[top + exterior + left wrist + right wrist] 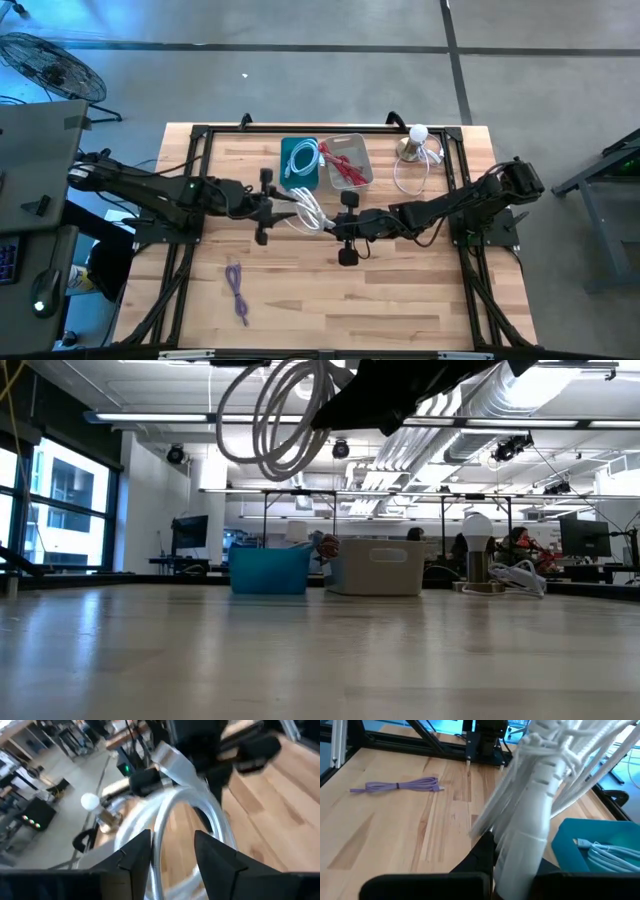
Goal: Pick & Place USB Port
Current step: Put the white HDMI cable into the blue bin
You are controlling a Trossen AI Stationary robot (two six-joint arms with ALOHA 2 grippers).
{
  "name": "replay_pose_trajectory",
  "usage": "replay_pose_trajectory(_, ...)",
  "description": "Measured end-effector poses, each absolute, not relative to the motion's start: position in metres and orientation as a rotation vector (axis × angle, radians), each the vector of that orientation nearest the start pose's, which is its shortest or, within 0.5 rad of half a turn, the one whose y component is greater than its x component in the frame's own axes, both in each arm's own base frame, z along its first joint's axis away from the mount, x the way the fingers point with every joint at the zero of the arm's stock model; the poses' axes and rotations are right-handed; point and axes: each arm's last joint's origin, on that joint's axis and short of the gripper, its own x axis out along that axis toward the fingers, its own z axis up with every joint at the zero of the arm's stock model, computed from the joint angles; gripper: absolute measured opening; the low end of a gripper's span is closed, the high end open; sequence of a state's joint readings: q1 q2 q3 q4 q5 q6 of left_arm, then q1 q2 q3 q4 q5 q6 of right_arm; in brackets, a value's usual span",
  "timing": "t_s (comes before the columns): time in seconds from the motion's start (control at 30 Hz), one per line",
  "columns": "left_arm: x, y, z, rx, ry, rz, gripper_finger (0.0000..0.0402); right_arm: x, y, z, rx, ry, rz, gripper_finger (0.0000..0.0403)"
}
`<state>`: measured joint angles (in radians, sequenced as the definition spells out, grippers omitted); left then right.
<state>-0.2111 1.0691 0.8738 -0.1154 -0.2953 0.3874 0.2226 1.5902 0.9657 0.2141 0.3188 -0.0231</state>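
A coiled white USB cable [310, 212] hangs in the air over the table's middle, between my two grippers. My right gripper [327, 225] comes from the right and is shut on it. My left gripper [287, 207] comes from the left and is open, its fingers on either side of one of the cable's loops [165, 825]. In the low view the loops [285, 420] hang well above the tabletop. A blue bin [300, 163] holding a pale cable and a clear bin [347, 160] holding a red cable stand at the far side. My right gripper pinches a thin part of the cable between its two fingers, with bundled strands beside it. It comes from the table's right, slanting slightly down. The cable is lifted clear and its loops hang free. Whether my left gripper's fingers [135, 852] touch the loop, I cannot tell.
A purple cable [237, 290] lies on the near left of the table. A lamp with a round bulb [416, 140] and a loose white cord stands at the far right. A black frame [200, 135] runs along the table's edges.
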Motion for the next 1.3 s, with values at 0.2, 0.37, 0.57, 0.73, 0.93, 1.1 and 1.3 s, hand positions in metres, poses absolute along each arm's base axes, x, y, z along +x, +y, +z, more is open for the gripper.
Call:
replay_pose_trajectory(0.2,0.235,-0.045,0.312,0.524,0.344,-0.004,0.0150,0.340,0.068,0.234,-0.139,0.405,-0.075,0.0010)
replay_pose_trajectory(0.37,0.237,-0.046,0.310,0.556,0.349,-0.010,0.0150,0.340,0.068,0.234,-0.133,0.405,-0.060,0.0010)
replay_pose_trajectory(0.57,0.236,-0.045,0.315,0.617,0.328,-0.013,0.0150,0.340,0.069,0.234,-0.130,0.406,-0.049,0.0010)
replay_pose_trajectory(0.73,0.236,-0.045,0.329,0.685,0.305,-0.013,0.0151,0.339,0.069,0.234,-0.129,0.407,-0.046,0.0010)
replay_pose_trajectory(0.93,0.235,-0.046,0.335,0.752,0.312,-0.086,0.0176,0.339,0.069,0.234,-0.125,0.410,-0.026,0.0010)
replay_pose_trajectory(1.1,0.237,-0.045,0.334,0.784,0.329,-0.045,0.0181,0.339,0.069,0.233,-0.126,0.412,-0.026,0.0010)
replay_pose_trajectory(1.3,0.238,-0.045,0.336,0.769,0.318,-0.017,0.0182,0.339,0.070,0.233,-0.127,0.414,-0.023,0.0010)
